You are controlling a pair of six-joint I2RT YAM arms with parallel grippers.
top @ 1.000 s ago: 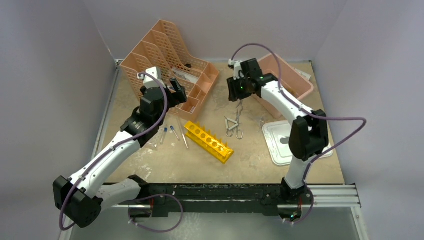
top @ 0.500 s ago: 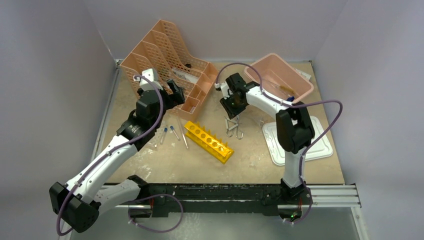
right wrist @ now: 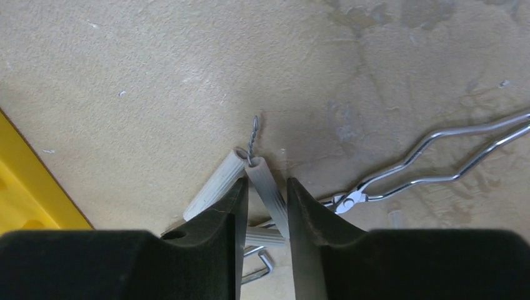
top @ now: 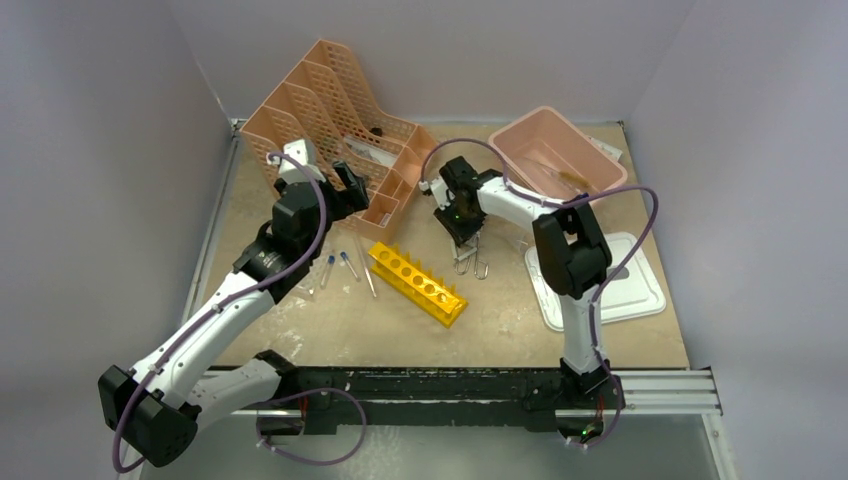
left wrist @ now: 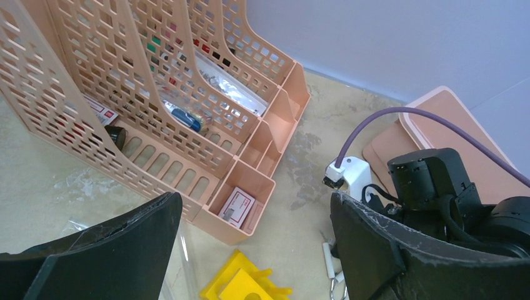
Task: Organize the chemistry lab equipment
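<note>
The yellow test-tube rack [top: 417, 283] lies slantwise mid-table; its end shows in the left wrist view [left wrist: 240, 284]. Two blue-capped tubes [top: 337, 266] and a thin rod [top: 368, 278] lie left of it. The silvery tongs [top: 470, 262] lie right of the rack, beside a wire triangle with white ribbed sleeves [right wrist: 215, 184]. My right gripper [right wrist: 265, 187] is down on the table, its jaws narrowed around one sleeve [right wrist: 259, 170]; it also shows from above [top: 462, 222]. The tongs' arms run off right [right wrist: 431, 156]. My left gripper [left wrist: 253, 200] is open and empty, above the table by the organizer [top: 350, 185]. A small blue piece [left wrist: 186, 119] lies inside the organizer.
The peach mesh organizer [top: 335, 120] stands at the back left, a card [left wrist: 237, 205] in its front box. The pink tub [top: 560, 155] sits at the back right, its white lid [top: 600, 285] flat on the table in front of it. Walls close the left, back and right.
My right gripper has come down onto the tongs and wire triangle. My left gripper has shifted only slightly.
</note>
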